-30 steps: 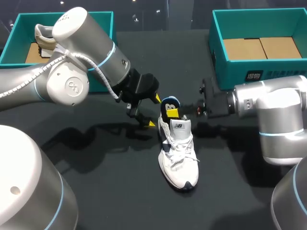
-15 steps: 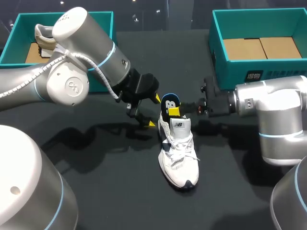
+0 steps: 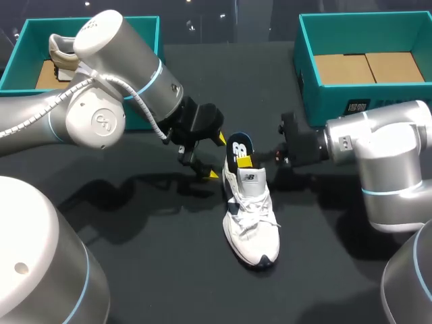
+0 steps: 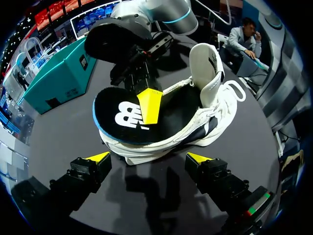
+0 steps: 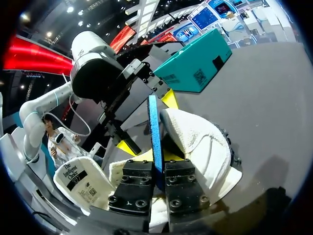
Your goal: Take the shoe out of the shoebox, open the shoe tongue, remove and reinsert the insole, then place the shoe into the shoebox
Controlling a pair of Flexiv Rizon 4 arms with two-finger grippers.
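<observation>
Dark table (image 3: 155,270) seen across the whole scene, teal box (image 3: 20,54) set at its far left corner, lined with brown cardboard, beige-and-white shoe (image 3: 62,54) laid inside it.

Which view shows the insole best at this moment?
The left wrist view: the insole turns its broad black face to the camera, sticking up out of the shoe. The head view shows it small, standing at the heel. The right wrist view shows only its blue edge, pinched in the right gripper.

shoe (image 3: 251,223): white, upright | insole (image 3: 237,148): black, sticking up from heel
</observation>
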